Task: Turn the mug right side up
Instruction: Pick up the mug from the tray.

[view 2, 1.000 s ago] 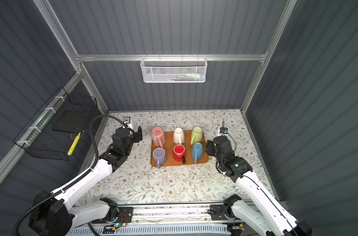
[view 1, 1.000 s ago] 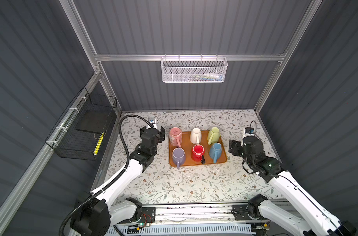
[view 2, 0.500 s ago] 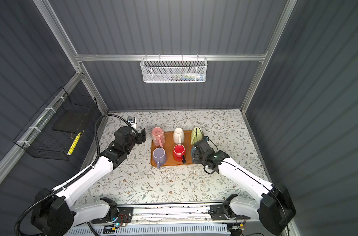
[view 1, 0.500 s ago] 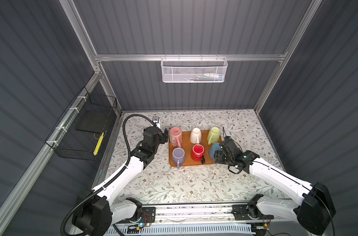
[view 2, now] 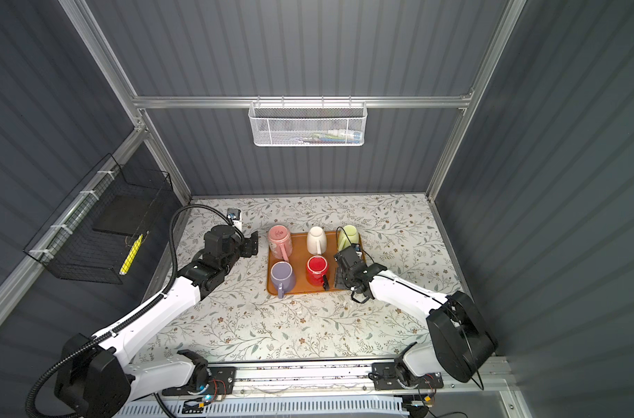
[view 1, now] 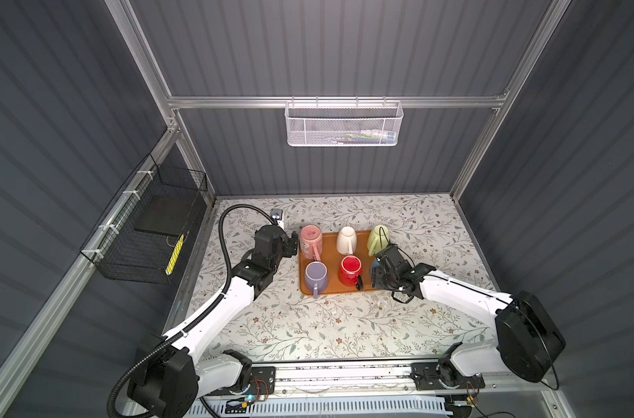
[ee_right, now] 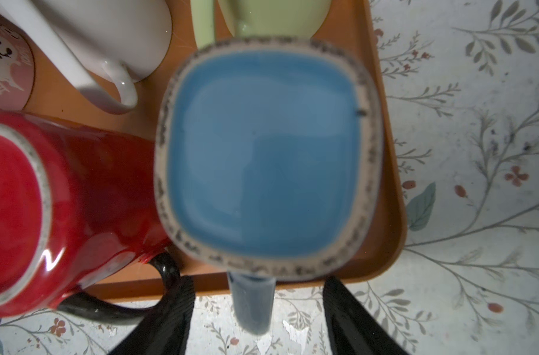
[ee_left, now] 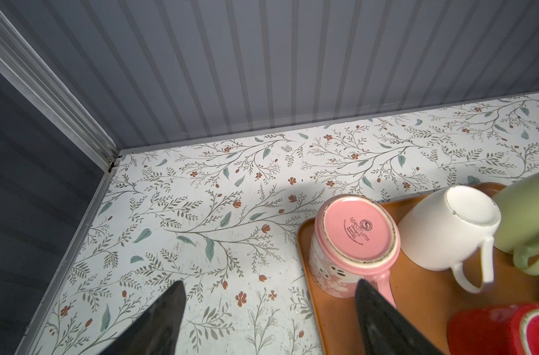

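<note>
The blue mug (ee_right: 262, 153) stands upside down, base uppermost, in the corner of the orange tray (ee_right: 385, 172) nearest the right arm, just beside the inverted red mug (ee_right: 77, 184). The right tool (ee_right: 259, 284) is spread, with one finger on either side of the blue mug's handle and a gap visible at each side. The left tool (ee_left: 270, 284) is likewise spread, positioned over the bench (ee_left: 200, 199) at the tray's left edge near the inverted pink mug (ee_left: 354, 233).

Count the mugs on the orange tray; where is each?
6. Back row: pink ceramic mug, white ceramic mug, pale green mug. Front row: lilac mug, red mug, blue mug, mostly hidden in both top views.
</note>
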Controlling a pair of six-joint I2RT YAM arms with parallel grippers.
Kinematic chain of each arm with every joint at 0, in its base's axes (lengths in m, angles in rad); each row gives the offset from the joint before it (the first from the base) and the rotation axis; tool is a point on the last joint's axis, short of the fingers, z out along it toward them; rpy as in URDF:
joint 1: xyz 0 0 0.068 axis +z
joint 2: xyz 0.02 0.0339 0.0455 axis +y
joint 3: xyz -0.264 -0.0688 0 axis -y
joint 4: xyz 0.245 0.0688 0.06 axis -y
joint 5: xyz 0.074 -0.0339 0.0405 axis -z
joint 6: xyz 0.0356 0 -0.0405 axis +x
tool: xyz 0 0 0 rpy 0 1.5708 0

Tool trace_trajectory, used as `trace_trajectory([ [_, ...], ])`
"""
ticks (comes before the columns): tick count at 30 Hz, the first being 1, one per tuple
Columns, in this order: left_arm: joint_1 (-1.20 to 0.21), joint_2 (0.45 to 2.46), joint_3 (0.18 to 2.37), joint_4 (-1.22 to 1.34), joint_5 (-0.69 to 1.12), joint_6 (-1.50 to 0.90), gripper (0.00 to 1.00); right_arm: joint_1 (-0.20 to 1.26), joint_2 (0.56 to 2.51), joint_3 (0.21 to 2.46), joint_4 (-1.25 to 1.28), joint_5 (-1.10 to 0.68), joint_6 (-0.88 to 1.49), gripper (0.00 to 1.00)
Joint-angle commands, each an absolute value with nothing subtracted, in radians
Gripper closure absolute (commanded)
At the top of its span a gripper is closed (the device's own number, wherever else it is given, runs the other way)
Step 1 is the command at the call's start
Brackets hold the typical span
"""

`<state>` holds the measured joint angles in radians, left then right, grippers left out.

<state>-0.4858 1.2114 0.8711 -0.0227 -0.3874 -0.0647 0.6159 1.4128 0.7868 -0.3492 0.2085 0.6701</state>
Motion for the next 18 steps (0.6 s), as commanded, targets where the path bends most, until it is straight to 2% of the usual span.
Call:
trace_trajectory([
  [1,-0.492,1.215,0.911,-0.048,-0.373,-0.077,0.14,0.618,1.419,0.76,-0.325,0.212,0.691,0.34],
  [8,-0.492,1.226,0.92,-0.054,-0.361,-0.083,0.14,0.623,1.434,0.744,-0.329,0.233,0.696,0.39],
  [18,-0.492,1.22,0.92,-0.065,-0.364,-0.078,0.14,0.635,1.475,0.751,-0.313,0.25,0.704,0.54],
])
